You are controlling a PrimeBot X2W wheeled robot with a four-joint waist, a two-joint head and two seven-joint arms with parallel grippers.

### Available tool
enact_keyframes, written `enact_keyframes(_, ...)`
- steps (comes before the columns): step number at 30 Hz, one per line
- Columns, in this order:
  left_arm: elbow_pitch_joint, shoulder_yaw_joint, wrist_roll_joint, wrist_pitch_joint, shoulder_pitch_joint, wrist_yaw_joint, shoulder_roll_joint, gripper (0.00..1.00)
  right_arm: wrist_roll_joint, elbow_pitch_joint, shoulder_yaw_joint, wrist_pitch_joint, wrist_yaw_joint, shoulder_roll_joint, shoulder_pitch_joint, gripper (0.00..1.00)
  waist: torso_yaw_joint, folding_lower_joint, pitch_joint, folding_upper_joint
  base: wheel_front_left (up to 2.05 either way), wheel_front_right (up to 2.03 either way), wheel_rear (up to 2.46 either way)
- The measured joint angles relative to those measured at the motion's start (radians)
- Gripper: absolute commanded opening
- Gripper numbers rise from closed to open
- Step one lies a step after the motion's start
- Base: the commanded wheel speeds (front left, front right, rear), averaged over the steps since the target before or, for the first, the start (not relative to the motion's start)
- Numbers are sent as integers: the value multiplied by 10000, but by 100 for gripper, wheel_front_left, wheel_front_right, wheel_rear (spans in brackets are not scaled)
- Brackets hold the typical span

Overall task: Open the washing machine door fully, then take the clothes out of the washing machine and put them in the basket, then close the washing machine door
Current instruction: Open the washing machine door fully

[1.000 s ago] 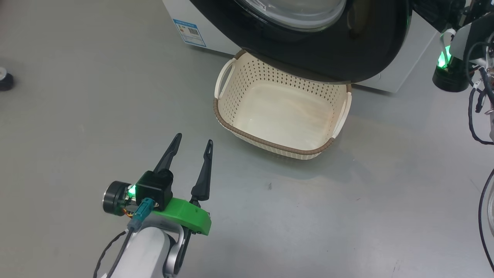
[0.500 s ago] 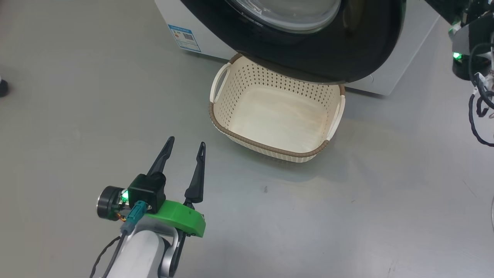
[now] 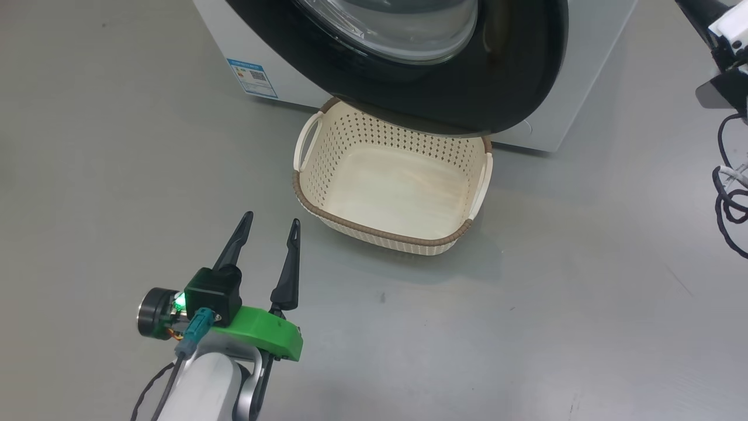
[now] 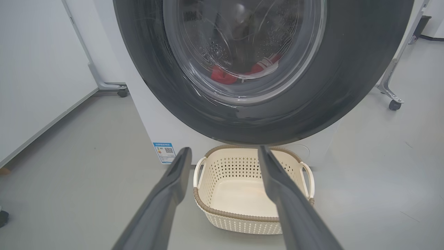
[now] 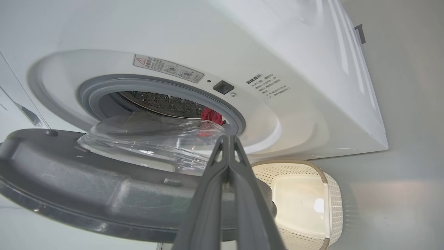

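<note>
The washing machine [image 3: 590,70] stands at the top of the head view, its door [image 3: 514,76] part-way open, black rim hanging over the basket [image 3: 374,235]. The cream basket holds nothing. My left gripper [image 3: 272,220] is open above the floor, left of the basket. In the left wrist view the left gripper [image 4: 223,148] faces the door [image 4: 145,69], and red clothes [image 4: 222,74] show through its glass. My right gripper [image 5: 227,137] is shut, empty, on the door's inner side [image 5: 86,187] by the glass bowl; contact is unclear. Red clothes [image 5: 211,114] lie in the drum.
Black cables [image 3: 730,199] and part of my right arm [image 3: 724,35] sit at the head view's right edge. A blue label [image 3: 252,78] marks the machine's lower front. Wheeled frame legs [image 4: 392,100] stand either side of the machine, and a white wall panel [image 4: 34,69] is on its left.
The head camera has moved, sliding the whole scene left. The door's right edge has shifted slightly more than the machine, and the right arm has moved towards the upper right corner. The left gripper stays open.
</note>
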Motion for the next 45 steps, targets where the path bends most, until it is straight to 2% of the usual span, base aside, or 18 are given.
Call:
enact_keyframes(5,36,63,163,0,36,-4,13,100,-487,-880,418,-779,-2,-12,510,0,-214,0,-129,0,0,0,0)
enact_keyframes(11,23,63,163,0,81,-8,15,100,-1104,-2784,1333,-1532,-6,-249,1288,0,-365,0,-256,0,0,0,0)
enact_keyframes(17,-36,94,161,0,92,-10,17,100,-2002,-4050,2036,-2546,-6,-779,2377,0,-415,0,-292,0,0,0,0)
enact_keyframes(24,-21,165,161,0,116,-21,17,100,-3208,-4765,2527,-3835,-4,-1388,3700,0,-436,0,-396,0,0,0,0)
enact_keyframes(34,-272,282,102,0,394,-21,25,100,-4098,-5329,2677,-5112,-15,-1569,5567,0,-454,0,-698,0,0,0,0)
enact_keyframes(35,-407,311,-2,0,390,-21,27,100,-4199,-5407,2685,-5225,-19,-1576,5729,28,-463,0,-707,0,0,0,0)
enact_keyframes(36,-518,316,-56,0,390,-21,29,100,-4289,-5476,2677,-5350,-75,-1580,5892,50,-470,0,-714,0,0,0,0)
enact_keyframes(37,-608,316,-65,0,390,-21,29,100,-4299,-5519,2679,-5379,-123,-1576,6049,100,-476,0,-718,0,0,0,0)
enact_keyframes(41,-709,326,-63,0,389,-21,31,100,-4335,-5710,2656,-5699,-374,-1536,6711,100,-511,0,-711,0,0,0,0)
enact_keyframes(45,-780,422,38,0,390,-23,48,100,-4405,-5988,2654,-6071,-476,-1390,6996,100,-612,0,-689,0,0,0,0)
